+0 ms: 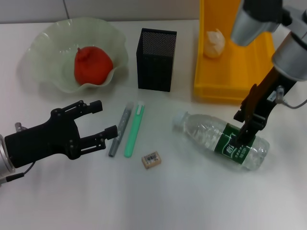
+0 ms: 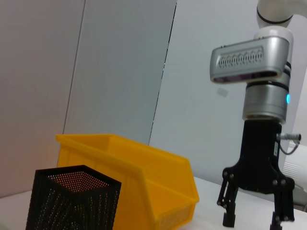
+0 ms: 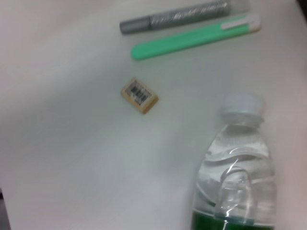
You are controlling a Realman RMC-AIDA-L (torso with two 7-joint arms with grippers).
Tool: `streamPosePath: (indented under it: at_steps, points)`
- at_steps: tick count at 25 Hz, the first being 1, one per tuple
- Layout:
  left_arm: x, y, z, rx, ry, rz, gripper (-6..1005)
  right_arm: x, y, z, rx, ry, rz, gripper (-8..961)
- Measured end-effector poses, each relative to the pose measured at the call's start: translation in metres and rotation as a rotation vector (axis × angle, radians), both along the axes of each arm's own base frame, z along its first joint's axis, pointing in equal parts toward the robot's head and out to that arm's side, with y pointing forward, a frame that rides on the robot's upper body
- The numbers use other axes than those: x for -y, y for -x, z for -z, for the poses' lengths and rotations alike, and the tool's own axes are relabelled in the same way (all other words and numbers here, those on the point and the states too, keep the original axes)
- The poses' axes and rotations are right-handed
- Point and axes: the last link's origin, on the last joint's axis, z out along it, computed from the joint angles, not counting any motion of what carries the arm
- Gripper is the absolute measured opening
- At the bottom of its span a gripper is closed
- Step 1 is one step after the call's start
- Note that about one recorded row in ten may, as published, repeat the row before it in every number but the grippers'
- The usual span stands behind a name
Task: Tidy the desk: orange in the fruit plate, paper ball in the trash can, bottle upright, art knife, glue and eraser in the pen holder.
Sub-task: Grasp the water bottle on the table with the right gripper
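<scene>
Sideways, bottle [image 1: 221, 140] lies, cap toward art knife.

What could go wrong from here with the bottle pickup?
1. The bottle lies on its side, round and clear; the right gripper, down at the green label, could push it into a roll rather than seat on it.
2. A slide toward its cap end could hit the green art knife.
3. The yellow trash can sits just behind; swinging the bottle upright might clip its front wall.
</scene>
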Motion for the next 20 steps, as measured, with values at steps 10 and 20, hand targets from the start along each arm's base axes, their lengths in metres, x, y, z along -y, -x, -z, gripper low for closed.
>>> streamPosePath:
  at_steps: [10,20]
  points:
    - [0.003,0.000,0.001,0.007,0.004,-0.001,802,0.000,-0.003,0.016,0.067,-0.042,-0.017,790]
    - [0.005,0.000,0.002,0.013,0.012,-0.008,802,0.003,-0.009,0.033,0.085,-0.022,-0.035,791]
